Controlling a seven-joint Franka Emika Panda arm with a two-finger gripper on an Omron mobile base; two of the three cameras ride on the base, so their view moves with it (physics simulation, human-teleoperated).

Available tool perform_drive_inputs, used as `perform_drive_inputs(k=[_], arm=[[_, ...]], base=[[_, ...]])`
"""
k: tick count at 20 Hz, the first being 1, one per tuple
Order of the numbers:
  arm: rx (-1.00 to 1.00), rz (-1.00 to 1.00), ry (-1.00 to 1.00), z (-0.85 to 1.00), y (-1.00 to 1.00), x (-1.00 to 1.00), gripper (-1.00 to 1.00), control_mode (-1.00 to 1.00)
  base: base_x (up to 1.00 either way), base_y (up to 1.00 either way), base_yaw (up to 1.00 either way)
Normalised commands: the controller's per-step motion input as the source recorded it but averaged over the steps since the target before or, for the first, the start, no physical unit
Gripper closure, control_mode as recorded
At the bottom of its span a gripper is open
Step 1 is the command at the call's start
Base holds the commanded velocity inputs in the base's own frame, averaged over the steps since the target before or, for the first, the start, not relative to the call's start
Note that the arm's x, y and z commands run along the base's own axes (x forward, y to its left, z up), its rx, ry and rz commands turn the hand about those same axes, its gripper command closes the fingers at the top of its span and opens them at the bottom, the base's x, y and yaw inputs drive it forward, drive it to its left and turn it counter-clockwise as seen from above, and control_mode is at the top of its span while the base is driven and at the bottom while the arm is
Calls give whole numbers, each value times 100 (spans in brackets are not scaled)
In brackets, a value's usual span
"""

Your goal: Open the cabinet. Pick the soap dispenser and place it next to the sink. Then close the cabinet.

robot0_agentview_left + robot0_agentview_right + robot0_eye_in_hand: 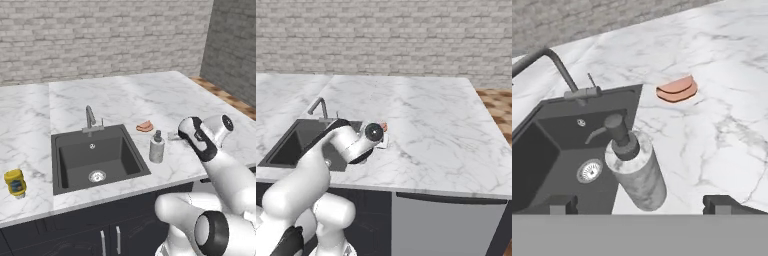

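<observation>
White marble counter [150,95] runs under a grey brick wall [100,35]; a black sink [65,172] is set into it, with a round silver drain [97,175] in the basin floor and a small grey faucet [90,118] at the far rim.

Soap dispenser [157,147] – light stone-look bottle, dark pump head – stands upright on the counter just beside the sink's right edge, apart from the rim by a thin strip of marble. In the hand view the soap dispenser [634,169] sits close in front of the camera, its spout pointing toward the basin, overlapping the sink's [557,145] right edge.

A small pinkish-brown item [145,126], flat and rounded, lies on the counter beyond the bottle, near the sink's far right corner; what it is cannot be told.

A yellow jar [15,182] with a dark label stands on the counter left of the sink, well apart from the bottle.

Arm [220,165] reaches in from the lower right of the left base view, hand near the bottle's right side. Jaws spread wide – the two dark fingertips [562,204] sit far apart at the bottom of the hand view, the bottle between them but touching neither.

Below the counter, dark cabinet doors with silver bar handles [118,239].
</observation>
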Motion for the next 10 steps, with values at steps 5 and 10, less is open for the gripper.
perform_drive_inputs(k=[5, 10], arm=[[0, -24, 4, 66, -4, -85, -100, -100], [0, -9, -12, 37, 11, -100, -100, -100]], base=[[0, 0, 0], [0, 0, 0]])
